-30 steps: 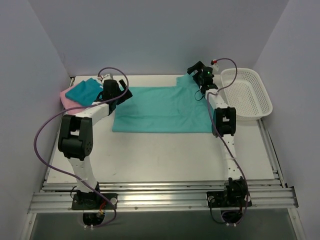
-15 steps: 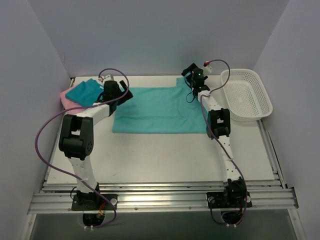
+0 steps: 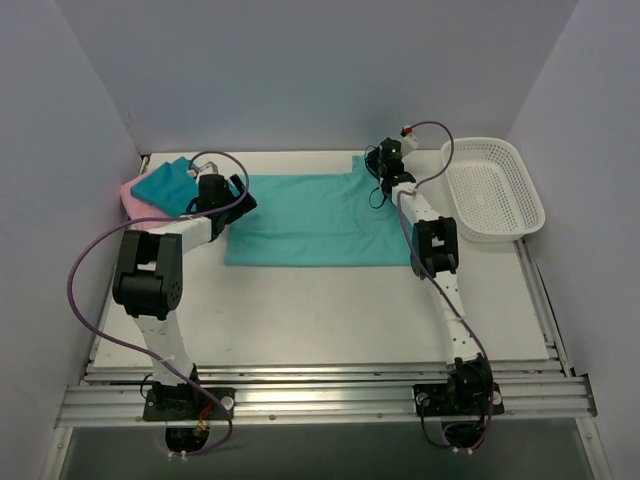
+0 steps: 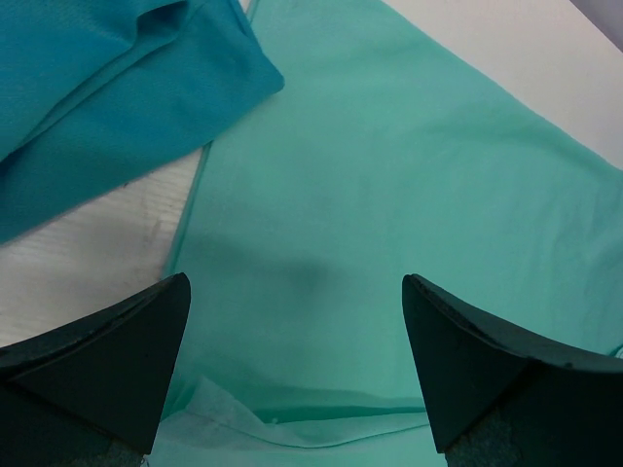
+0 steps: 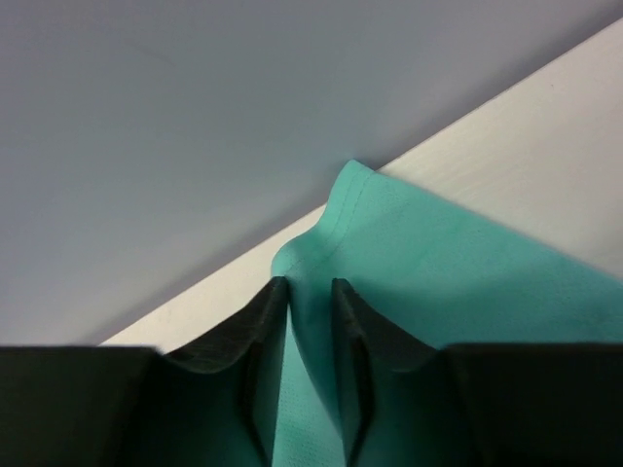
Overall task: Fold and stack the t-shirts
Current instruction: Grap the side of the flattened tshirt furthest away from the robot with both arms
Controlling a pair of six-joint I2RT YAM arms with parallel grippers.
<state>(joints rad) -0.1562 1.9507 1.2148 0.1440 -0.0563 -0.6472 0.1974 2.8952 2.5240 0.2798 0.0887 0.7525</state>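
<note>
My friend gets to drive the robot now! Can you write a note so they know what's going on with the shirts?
Left tool: open, hovering over the left edge of the sea-green t-shirt.
Right tool: pinched shut on that shirt's far right corner.
Teal-blue t-shirt lies on the pink t-shirt at the far left, both apparently folded.
Done: those two are stacked.
Left: fold the sea-green t-shirt, now partly folded mid-table, and put it on the pile.
</note>
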